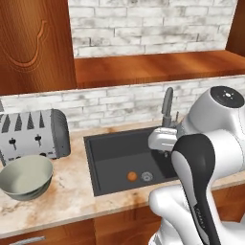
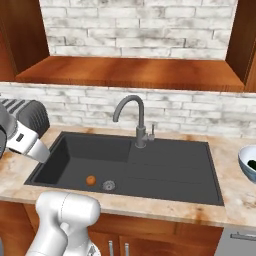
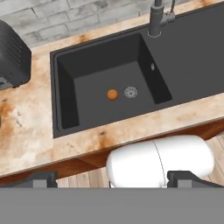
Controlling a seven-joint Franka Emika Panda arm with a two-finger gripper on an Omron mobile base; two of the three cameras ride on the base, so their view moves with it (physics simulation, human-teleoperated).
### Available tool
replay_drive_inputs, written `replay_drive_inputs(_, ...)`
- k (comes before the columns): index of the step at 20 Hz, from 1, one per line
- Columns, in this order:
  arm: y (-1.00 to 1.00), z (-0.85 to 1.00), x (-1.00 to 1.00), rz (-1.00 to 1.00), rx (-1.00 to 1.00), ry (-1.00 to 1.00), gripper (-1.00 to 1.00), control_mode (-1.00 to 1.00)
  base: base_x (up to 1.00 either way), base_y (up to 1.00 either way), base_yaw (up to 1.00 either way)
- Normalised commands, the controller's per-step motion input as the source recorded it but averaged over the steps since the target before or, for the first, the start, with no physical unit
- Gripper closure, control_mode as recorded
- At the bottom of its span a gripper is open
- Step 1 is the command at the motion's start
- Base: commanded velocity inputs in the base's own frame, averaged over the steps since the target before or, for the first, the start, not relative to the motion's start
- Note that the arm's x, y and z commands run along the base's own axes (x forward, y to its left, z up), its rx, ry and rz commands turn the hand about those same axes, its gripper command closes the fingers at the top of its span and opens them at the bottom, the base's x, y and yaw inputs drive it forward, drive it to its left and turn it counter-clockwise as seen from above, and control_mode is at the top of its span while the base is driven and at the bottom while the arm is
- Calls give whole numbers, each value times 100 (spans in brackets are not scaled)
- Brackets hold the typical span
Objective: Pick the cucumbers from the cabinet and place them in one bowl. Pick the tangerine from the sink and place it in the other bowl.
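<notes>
Gripper (image 3: pixel 112 178): jaws spread wide, holding nothing, high above the counter edge.
Sink (image 3: pixel 87 74): ahead and below.
Grey-green bowl (image 1: pixel 26 176): unfilled.
Tangerine (image 3: pixel 112 94): on the basin floor beside the drain (image 3: pixel 131 92), far below the fingertips; not yet picked.

Tangerine (image 3: pixel 112 94) bright orange, on dark charcoal sink (image 3: pixel 78 83) floor beside round silver-grey drain (image 3: pixel 130 92). Tap (image 2: pixel 134 117) matt grey. Bench (image 1: pixel 67 191) pale beige stone, rust-brown mottling, darker blotch at front edge. Grey-green bowl (image 1: pixel 26 176) near bench left edge, paler inside. Pale blue bowl (image 2: pixel 247 162) at bench right edge, whitish inside, dark green within. Toaster (image 1: pixel 36 134) silver-grey, black slots. Wall (image 2: pixel 140 25) whitewashed grey brick. Cabinet (image 1: pixel 33 43) reddish-brown wood, carved panel door.
</notes>
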Motion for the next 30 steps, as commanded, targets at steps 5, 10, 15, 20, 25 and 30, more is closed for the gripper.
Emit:
replay_drive_inputs(5,0,0,0,0,0,0,-100,100,73,44,-2)
replay_drive_inputs(10,0,-13,33,1,2,0,-100,-100,0,0,0)
replay_drive_inputs(15,0,-30,99,5,6,1,-100,-100,0,0,0)
replay_drive_inputs(20,1,-6,48,0,-1,2,-100,-100,0,0,0)
replay_drive_inputs(25,0,-59,12,3,-10,4,-100,-100,0,0,0)
replay_drive_inputs(30,0,-72,0,9,-1,4,-100,-100,0,0,0)
